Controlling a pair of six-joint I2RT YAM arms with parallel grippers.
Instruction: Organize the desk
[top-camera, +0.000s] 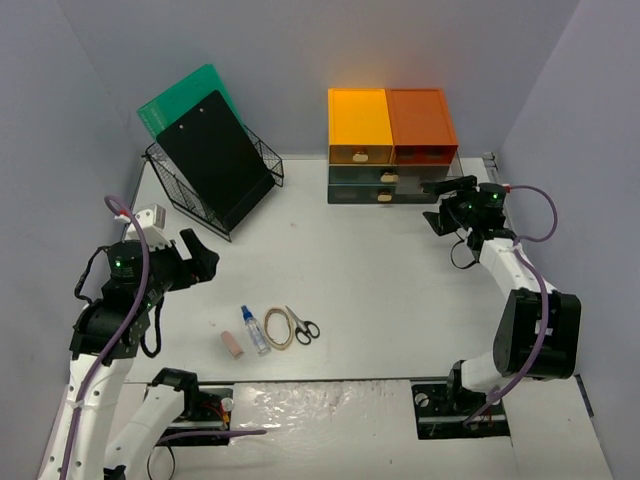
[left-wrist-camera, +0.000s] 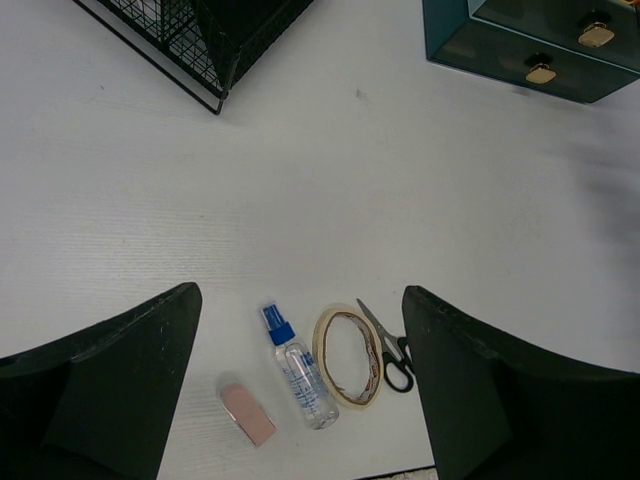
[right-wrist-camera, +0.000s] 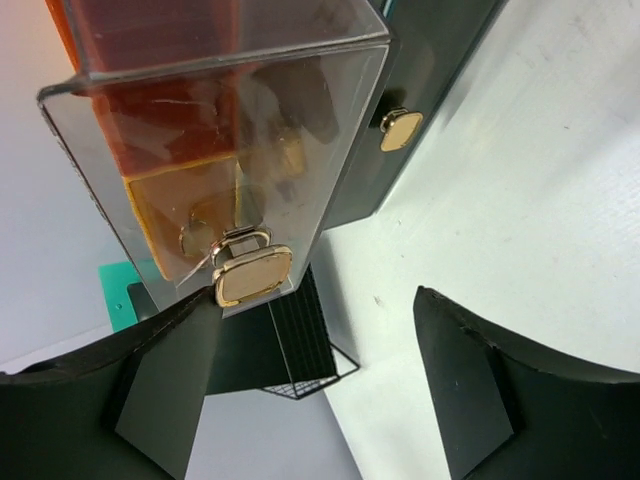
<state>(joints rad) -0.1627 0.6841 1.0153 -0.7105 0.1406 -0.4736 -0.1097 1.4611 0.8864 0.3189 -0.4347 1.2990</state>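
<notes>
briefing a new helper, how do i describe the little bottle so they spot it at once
On the white desk, four small things lie in a row toward the near edge. The bottle is second from the left, between a pink eraser and a ring of tape. It alone is clear, with a blue cap.

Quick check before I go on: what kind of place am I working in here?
Probably a lab mock-up of an office workspace: a white desk boxed in by plain grey walls, with a small drawer unit, a wire basket holding a clipboard, and scissors lying loose.
</notes>
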